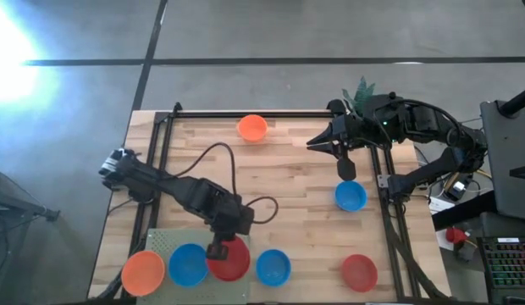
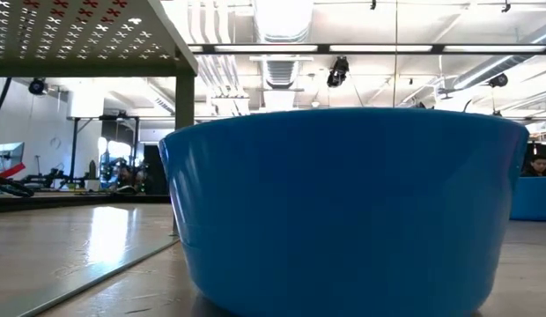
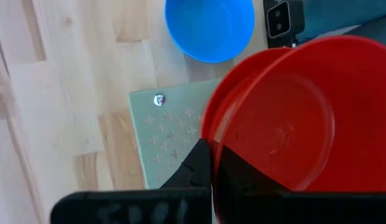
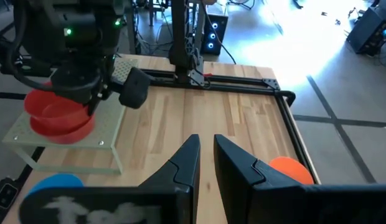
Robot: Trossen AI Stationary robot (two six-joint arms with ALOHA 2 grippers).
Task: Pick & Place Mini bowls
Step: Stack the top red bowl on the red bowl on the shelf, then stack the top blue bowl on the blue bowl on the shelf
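My left gripper (image 1: 218, 251) is shut on a red mini bowl (image 3: 286, 124) over the pale green perforated platform (image 3: 168, 130) at the table's near left. A second red bowl (image 4: 63, 129) sits right under it on the platform; whether the two touch I cannot tell. An orange bowl (image 1: 144, 271) and a blue bowl (image 1: 188, 264) also stand on the platform. My right gripper (image 1: 313, 141) waits above the table's far right, its fingers nearly together, holding nothing. My left gripper holds the red bowl by its rim (image 3: 213, 152), with one finger (image 3: 193, 169) outside the wall and the other inside the bowl. The fingers slant steeply down from above. The bowl sits open side up.
Loose on the wooden table lie a blue bowl (image 1: 273, 267) at the near edge, which fills the low view (image 2: 343, 211), a red bowl (image 1: 359, 271), a blue bowl (image 1: 350, 196) and an orange bowl (image 1: 252, 128) at the far side. A black frame (image 1: 245, 112) edges the table.
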